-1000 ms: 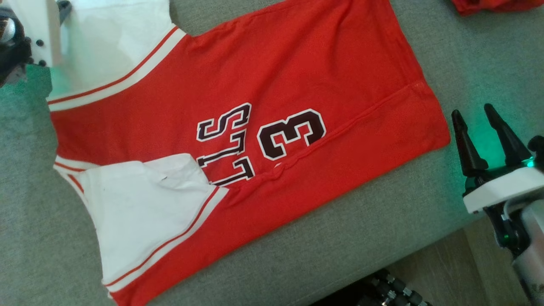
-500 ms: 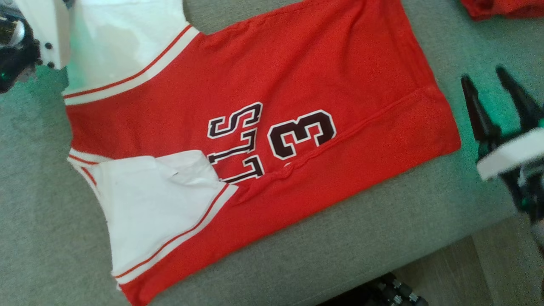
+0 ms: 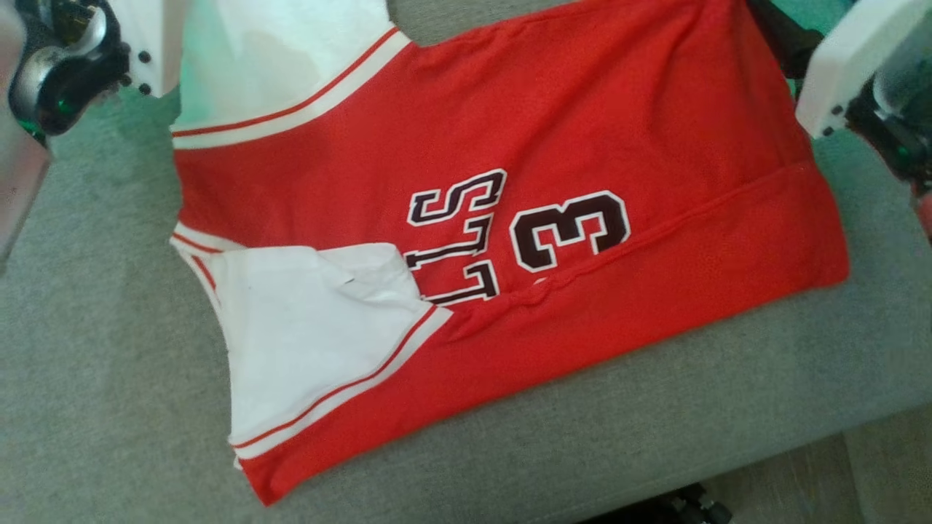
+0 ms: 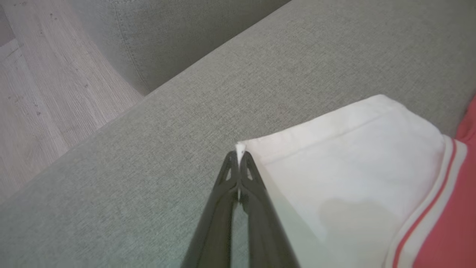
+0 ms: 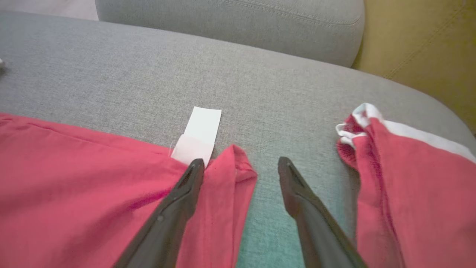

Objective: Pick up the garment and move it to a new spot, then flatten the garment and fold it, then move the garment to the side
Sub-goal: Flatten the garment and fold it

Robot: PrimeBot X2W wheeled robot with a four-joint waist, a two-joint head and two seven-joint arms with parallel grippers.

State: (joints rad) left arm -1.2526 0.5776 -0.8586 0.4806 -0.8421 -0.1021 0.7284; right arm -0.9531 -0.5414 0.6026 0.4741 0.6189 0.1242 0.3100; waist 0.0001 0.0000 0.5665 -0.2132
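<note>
red jersey cloth with white sleeves: the garment (image 3: 510,145) lies spread on the grey sofa seat (image 3: 109,364), its near long edge folded up over the front so the fold runs across the dark lettering and the number 3 (image 3: 571,229). the near sleeve (image 3: 313,342) is turned in over the chest, and the far sleeve (image 4: 353,167) lies flat at the far left end. my left gripper (image 4: 239,156) sits at that far sleeve's outer corner, its fingers (image 4: 256,208) pressed together and pinching a tip of the white cloth right at the seat surface. my right gripper (image 5: 241,163) is at the hem end with its fingers (image 5: 178,201) spread wide, one over the red hem corner and the other over bare seat, holding nothing. a white label (image 5: 202,128) sticks out from the hem just beside that corner. a second red garment (image 5: 409,178) lies crumpled nearby, apart from the first. wooden floor (image 4: 44,93) shows past the seat's edge.
</note>
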